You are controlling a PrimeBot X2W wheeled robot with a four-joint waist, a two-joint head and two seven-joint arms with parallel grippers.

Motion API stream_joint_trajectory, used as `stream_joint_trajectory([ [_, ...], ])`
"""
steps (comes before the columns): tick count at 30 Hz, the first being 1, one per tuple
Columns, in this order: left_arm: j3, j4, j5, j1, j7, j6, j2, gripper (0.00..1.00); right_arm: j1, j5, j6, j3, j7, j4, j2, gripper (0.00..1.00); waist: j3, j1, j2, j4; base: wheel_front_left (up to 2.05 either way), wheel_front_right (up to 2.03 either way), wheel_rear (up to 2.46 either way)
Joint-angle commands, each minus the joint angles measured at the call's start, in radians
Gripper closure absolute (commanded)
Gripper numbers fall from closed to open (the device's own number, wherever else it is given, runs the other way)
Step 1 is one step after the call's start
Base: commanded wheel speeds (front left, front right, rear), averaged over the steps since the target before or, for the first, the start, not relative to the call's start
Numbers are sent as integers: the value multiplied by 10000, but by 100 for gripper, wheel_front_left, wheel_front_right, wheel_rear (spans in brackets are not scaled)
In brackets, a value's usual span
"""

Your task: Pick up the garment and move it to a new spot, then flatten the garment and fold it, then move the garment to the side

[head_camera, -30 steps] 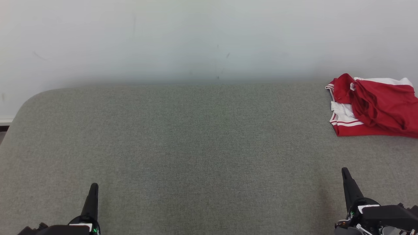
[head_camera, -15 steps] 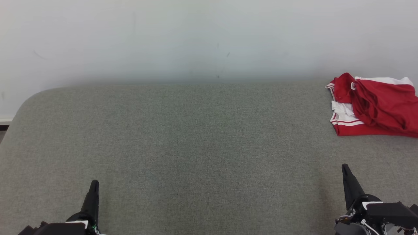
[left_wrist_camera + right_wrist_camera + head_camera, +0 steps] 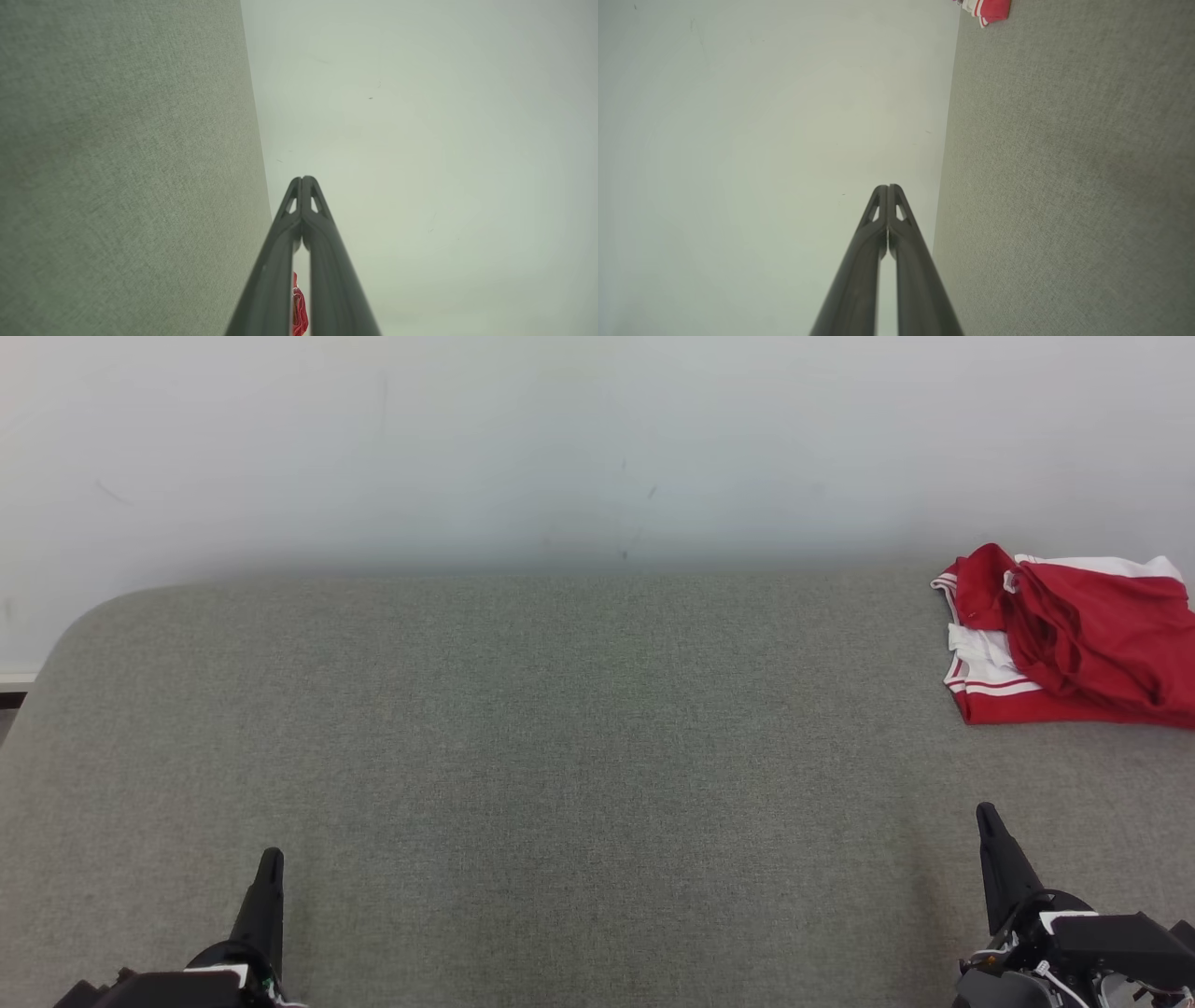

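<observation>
At the near left, your left gripper (image 3: 270, 859) is closed on nothing over the grey surface (image 3: 597, 756); at near right, the right gripper (image 3: 986, 817) is closed and empty too. Far right lies the red garment (image 3: 1074, 644), loosely folded. Moving aside seems done; otherwise, open the right gripper and reach there.

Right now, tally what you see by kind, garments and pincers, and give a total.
Garments: 1, the red and white garment on the grey pad.
Pincers: 2, the left pincer and the right pincer, both shut.
Total: 3.
</observation>
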Motion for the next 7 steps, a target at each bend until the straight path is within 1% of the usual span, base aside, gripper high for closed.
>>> stream_joint_trajectory([
  [1, 28, 15, -52, -95, 9, 17, -22, 100, -67, 0, -21, -17, 20, 1, 18, 100, 0, 1, -1, 0, 0, 0, 0],
  [7, 27, 15, -55, -94, 8, 17, -21, 100, -67, -11, -21, -23, 24, 4, 22, 100, 0, 1, -1, 0, 0, 0, 0],
])
